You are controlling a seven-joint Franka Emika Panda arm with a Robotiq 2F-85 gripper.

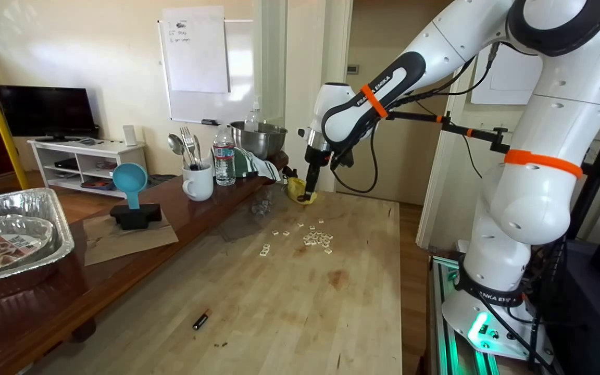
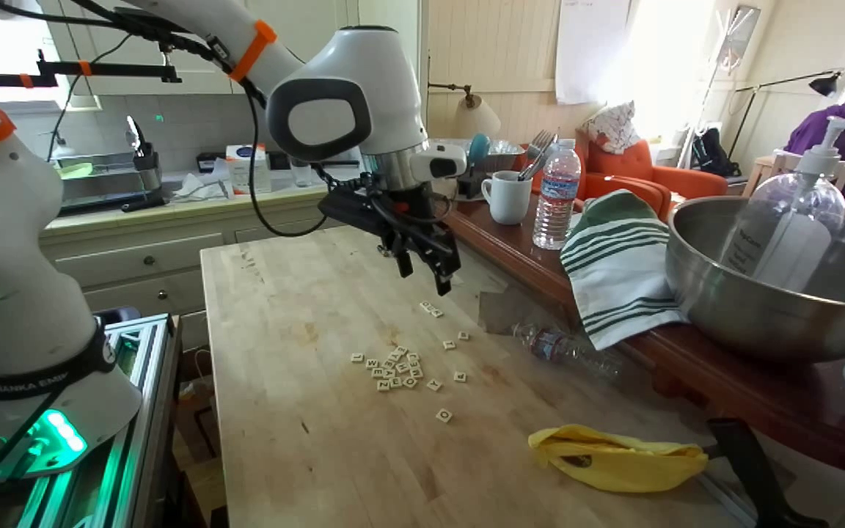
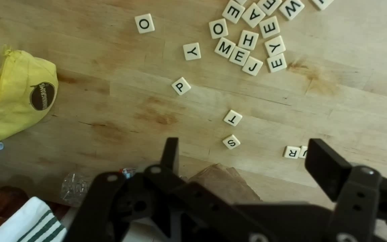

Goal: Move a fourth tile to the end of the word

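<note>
The word is a short line of whitish letter tiles (image 3: 292,152) in the wrist view. An R and part of a U show; the rest is hidden behind the right finger. The word also shows in both exterior views (image 1: 264,250) (image 2: 431,309). A loose S tile (image 3: 231,142) and a loose T tile (image 3: 232,118) lie apart from the word. They also show in an exterior view as the S tile (image 2: 463,336) and the T tile (image 2: 450,345). My gripper (image 2: 425,279) is open and empty above the table. In the wrist view the gripper (image 3: 242,148) has its fingers wide apart.
A cluster of tiles (image 2: 397,369) lies near the word, with loose P (image 3: 181,86), Y (image 3: 192,51) and O (image 3: 144,23) tiles. A yellow banana pouch (image 2: 617,458), a lying plastic bottle (image 2: 558,345) and a raised brown ledge (image 2: 492,227) border the table. A battery (image 1: 201,320) lies on it.
</note>
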